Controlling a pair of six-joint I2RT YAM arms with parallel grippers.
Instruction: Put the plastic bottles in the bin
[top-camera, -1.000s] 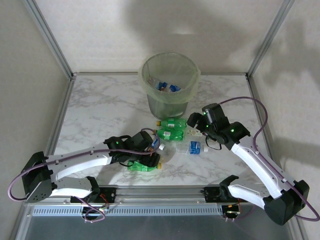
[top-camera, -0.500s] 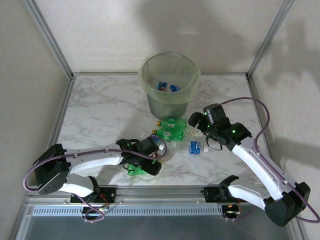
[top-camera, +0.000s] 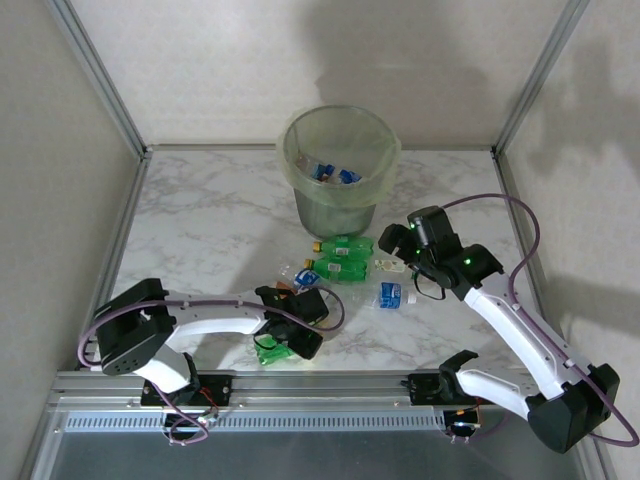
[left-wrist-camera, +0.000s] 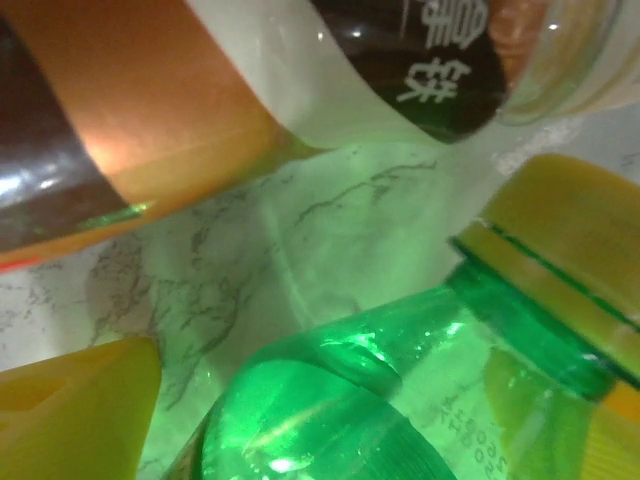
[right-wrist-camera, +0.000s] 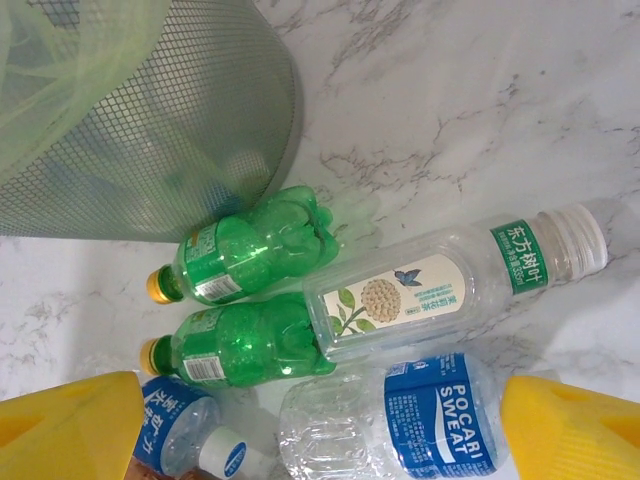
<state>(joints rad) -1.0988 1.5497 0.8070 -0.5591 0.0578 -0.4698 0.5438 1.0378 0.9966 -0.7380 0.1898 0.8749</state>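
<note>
The bin (top-camera: 332, 214) is a grey mesh pail with a pale green liner, and blue-labelled bottles (top-camera: 335, 173) lie inside it. In front of it lie two green bottles (right-wrist-camera: 262, 243) (right-wrist-camera: 250, 347), a clear flower-labelled bottle (right-wrist-camera: 450, 282), a Pocari Sweat bottle (right-wrist-camera: 400, 428) and a small blue-labelled bottle (right-wrist-camera: 178, 430). My right gripper (right-wrist-camera: 320, 445) hovers open above the Pocari bottle. My left gripper (top-camera: 284, 338) is low at the near edge, open, with a yellow-capped green bottle (left-wrist-camera: 400, 400) between its fingers (left-wrist-camera: 70, 410). An orange-labelled bottle (left-wrist-camera: 150, 110) lies just beyond.
The bin's mesh wall (right-wrist-camera: 150, 130) stands close behind the green bottles. Metal frame posts (top-camera: 100, 80) (top-camera: 540, 75) bound the marble table (top-camera: 200, 215), which has open room to the left and right of the bin.
My left gripper has pulled back toward the near edge and come down over the green bottle there. The right arm has barely moved.
</note>
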